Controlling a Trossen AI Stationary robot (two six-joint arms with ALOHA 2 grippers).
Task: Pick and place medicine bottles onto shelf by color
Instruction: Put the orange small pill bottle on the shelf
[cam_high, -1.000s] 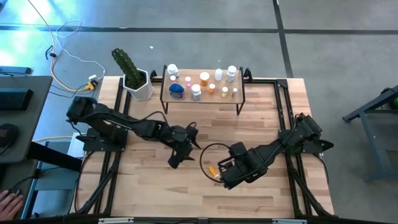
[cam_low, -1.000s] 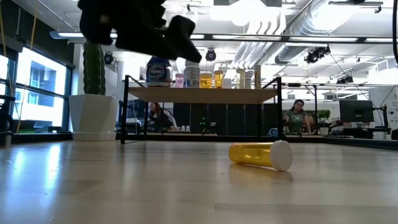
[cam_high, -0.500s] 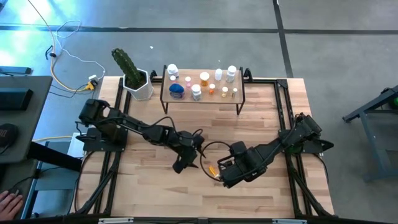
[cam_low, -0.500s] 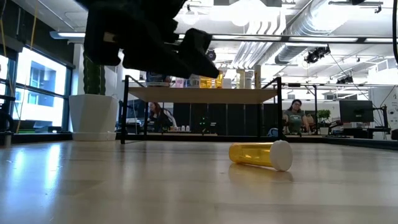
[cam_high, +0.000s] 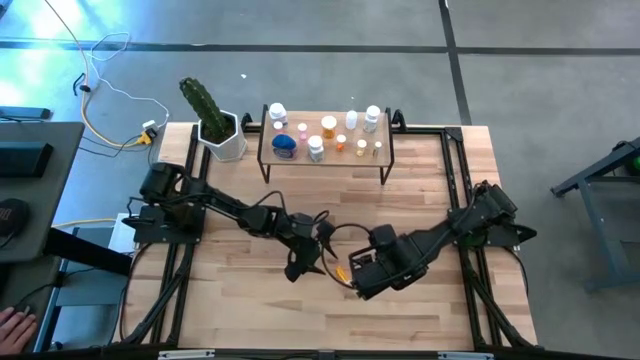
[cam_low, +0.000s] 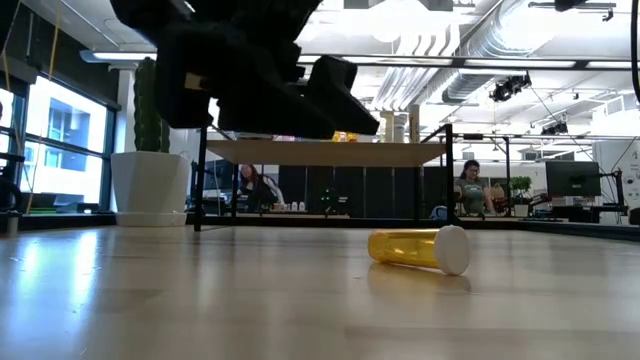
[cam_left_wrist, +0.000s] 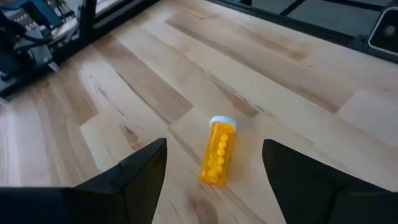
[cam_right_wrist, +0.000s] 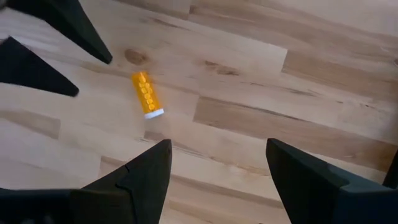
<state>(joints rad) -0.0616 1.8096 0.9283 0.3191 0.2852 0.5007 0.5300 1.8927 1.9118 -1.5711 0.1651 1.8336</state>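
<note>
An orange medicine bottle (cam_left_wrist: 217, 154) with a white cap (cam_left_wrist: 222, 121) lies on its side on the wooden table, near the middle (cam_high: 342, 272). My left gripper (cam_left_wrist: 214, 144) hangs open, slanting down at it from the table's left, a finger on either side and clear of it. My right gripper (cam_right_wrist: 217, 143) hovers open above the table just right of the bottle (cam_right_wrist: 147, 94), pointing down. The shelf (cam_high: 325, 152) stands at the far edge with several white, orange, blue and pinkish bottles (cam_high: 315, 135) on its top.
A white pot with a green cactus (cam_high: 215, 125) stands left of the shelf at the far left. Bare table lies between the lying bottle and the shelf. In the low view, people (cam_low: 470, 185) sit in the room beyond.
My left gripper has come down and gone toward the table's right, nearing the orange bottle, and has tipped further downward. It stays open. The bottle has not moved.
</note>
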